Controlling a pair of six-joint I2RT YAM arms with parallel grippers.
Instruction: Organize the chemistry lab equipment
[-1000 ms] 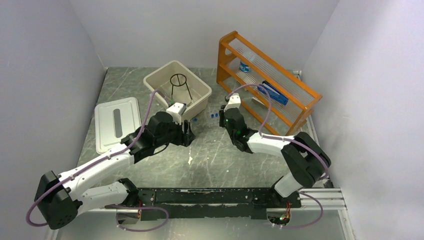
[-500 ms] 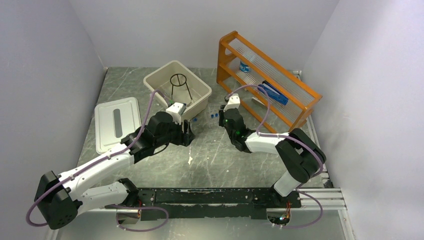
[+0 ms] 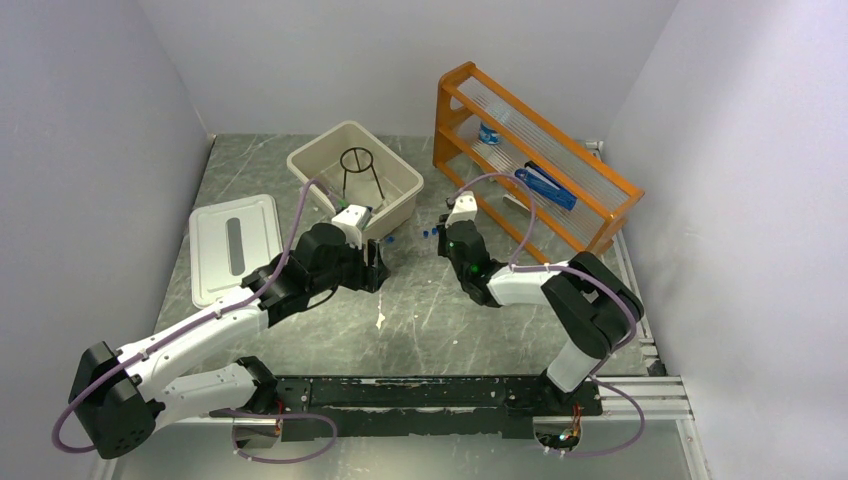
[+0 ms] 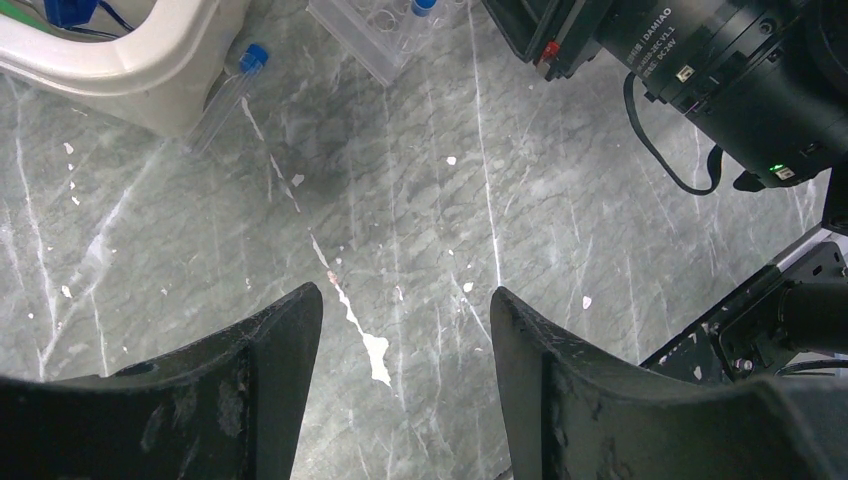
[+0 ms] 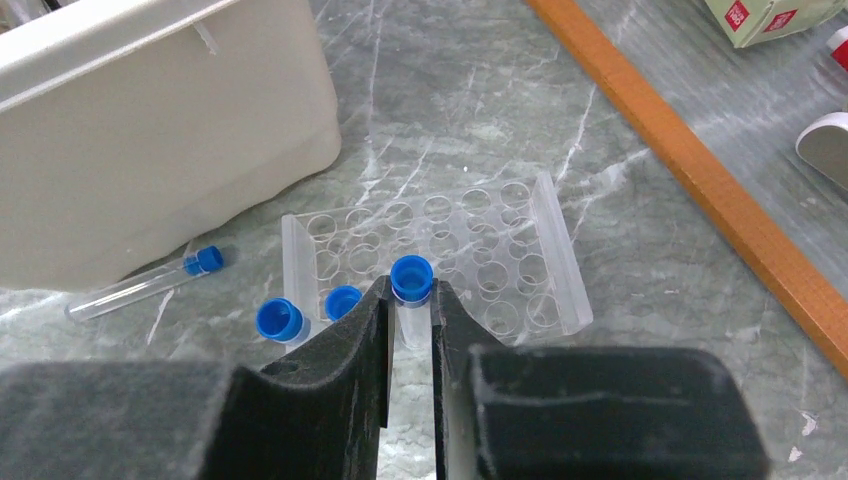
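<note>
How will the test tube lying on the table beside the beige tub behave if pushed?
The loose test tube is a smooth round cylinder on its side, so it would probably roll; the beige tub beside it may stop it. Its clear wall looks thin, so it is likely light and maybe slippery to pinch.

A grey marbled bench (image 3: 430, 320), flecked with white marks, carries everything. Toward its far side sits a beige plastic tub (image 3: 320, 141), turned at an angle. A white lid (image 3: 262, 240) with a dark central strip lies flat to the tub's left, apart from it. At the far right stands an orange wooden shelf rack (image 3: 441, 125), set diagonally, holding a small blue item (image 3: 489, 133) and a darker blue flat one (image 3: 548, 187). Pale walls (image 3: 90, 120) enclose the bench.
</note>
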